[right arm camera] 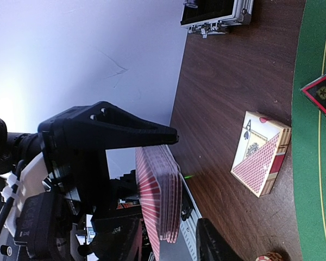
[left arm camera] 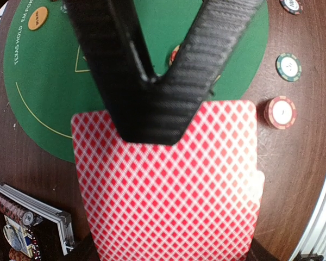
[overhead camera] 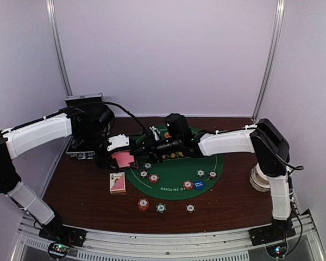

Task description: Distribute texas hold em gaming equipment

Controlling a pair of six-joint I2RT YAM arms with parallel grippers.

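Green felt mat (overhead camera: 174, 182) on the brown surface (overhead camera: 87, 196), a deck of red-backed cards (left arm camera: 168, 190) held just off its left edge.
Left gripper (overhead camera: 121, 154) has its fingers pinching the deck; right gripper (overhead camera: 144, 144) sits over the mat's left rim, and its fingers are partly open; striped chips (overhead camera: 154, 178) lie on the mat.

Brown table (overhead camera: 76, 185), green mat (overhead camera: 174, 176), card box (overhead camera: 118, 182), chips (overhead camera: 143, 204)
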